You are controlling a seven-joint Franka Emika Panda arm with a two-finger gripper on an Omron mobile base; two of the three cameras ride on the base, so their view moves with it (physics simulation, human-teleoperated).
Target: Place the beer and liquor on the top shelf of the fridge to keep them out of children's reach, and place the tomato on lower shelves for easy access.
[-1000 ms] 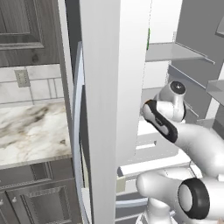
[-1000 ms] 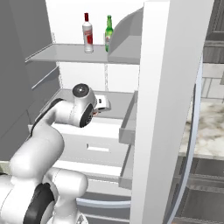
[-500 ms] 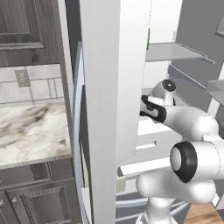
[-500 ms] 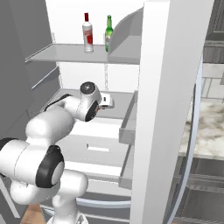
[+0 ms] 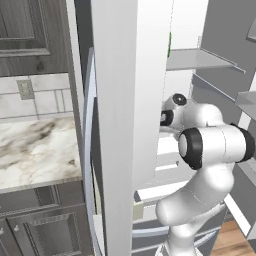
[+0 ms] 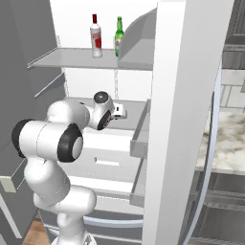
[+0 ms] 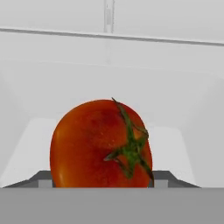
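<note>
The tomato (image 7: 98,144), red-orange with a green stem, sits between the two dark tips of my gripper (image 7: 103,180), which is shut on it. In the right base view my gripper (image 6: 121,113) reaches into the fridge (image 6: 186,95) just above a lower shelf (image 6: 136,106). The liquor (image 6: 95,36), whitish with a red cap, and the green beer (image 6: 118,37) stand upright side by side on the top shelf (image 6: 72,60). In the left base view the open door (image 5: 127,100) hides my fingers, and a green sliver of the beer (image 5: 169,45) shows past its edge.
A door bin (image 6: 139,136) juts out right of the hand. Drawers (image 6: 107,162) lie below the lower shelf. A marble counter (image 5: 35,150) and grey cabinets (image 5: 40,230) stand beside the fridge. The fridge's pale back wall (image 7: 113,70) is ahead of the tomato.
The arm's elbow has swung up and round in front of the drawers. The hand with the tomato has edged slightly deeper over the lower shelf. The bottles have not moved.
</note>
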